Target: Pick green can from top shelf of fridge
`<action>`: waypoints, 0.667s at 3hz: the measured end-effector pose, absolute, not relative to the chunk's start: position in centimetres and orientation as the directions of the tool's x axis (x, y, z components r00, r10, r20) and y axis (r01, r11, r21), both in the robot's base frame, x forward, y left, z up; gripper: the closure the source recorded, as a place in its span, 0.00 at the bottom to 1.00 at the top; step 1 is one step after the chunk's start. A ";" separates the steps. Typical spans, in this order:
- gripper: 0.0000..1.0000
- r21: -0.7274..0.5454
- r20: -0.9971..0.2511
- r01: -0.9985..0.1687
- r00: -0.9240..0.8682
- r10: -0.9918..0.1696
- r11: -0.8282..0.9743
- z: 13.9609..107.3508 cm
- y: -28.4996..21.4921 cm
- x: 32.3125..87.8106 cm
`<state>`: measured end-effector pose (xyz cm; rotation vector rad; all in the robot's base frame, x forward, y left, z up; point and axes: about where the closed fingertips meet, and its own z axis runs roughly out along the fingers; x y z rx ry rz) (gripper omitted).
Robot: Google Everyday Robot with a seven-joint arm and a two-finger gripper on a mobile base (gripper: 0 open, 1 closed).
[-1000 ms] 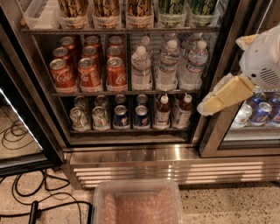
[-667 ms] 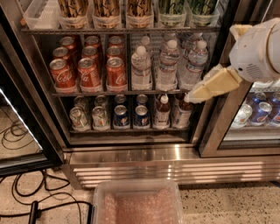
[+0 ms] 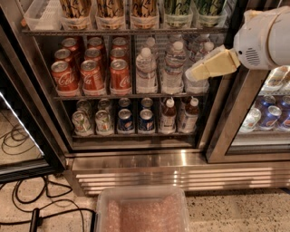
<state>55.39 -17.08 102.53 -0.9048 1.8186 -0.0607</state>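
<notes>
Filling most of the camera view, the fridge (image 3: 136, 161) shows three stocked racks behind its dark door frame, above a slatted steel base. The top shelf (image 3: 122, 31) runs across the fridge at its upper edge and carries clear plastic bins. Brown-gold streaked cans (image 3: 110, 7) stand in the bins of the fridge's upper left and centre. The robot's white arm (image 3: 265, 38) reaches in from the fridge's right side, crossing its right door frame.

A clear plastic tub (image 3: 140, 191) sits on the speckled floor just in front of the fridge's base, and black cables (image 3: 27, 208) lie on the floor at the fridge's lower left. Red cola cans (image 3: 93, 74) fill the left half of the fridge's middle rack, with water bottles (image 3: 172, 68) in its right half. Small cans and bottles (image 3: 122, 120) line the fridge's lowest rack.

The pale yellow gripper (image 3: 192, 73) hangs in front of the water bottles at the right end of the fridge's middle rack, pointing down and to the left; it is wide open, and it holds nothing. The green can (image 3: 209, 5) stands upright in a bin at the fridge's upper right, on the top shelf, apart from the gripper. A second green can (image 3: 177, 6) stands just beside it, toward the fridge's centre.
</notes>
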 end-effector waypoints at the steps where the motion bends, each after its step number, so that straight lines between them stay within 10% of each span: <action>1: 0.00 -0.422 -0.812 -0.460 -0.193 -0.551 0.781 103.9 -17.5 55.2; 2: 0.00 -0.398 -0.831 -0.387 -0.232 -0.505 0.832 104.4 -18.0 54.3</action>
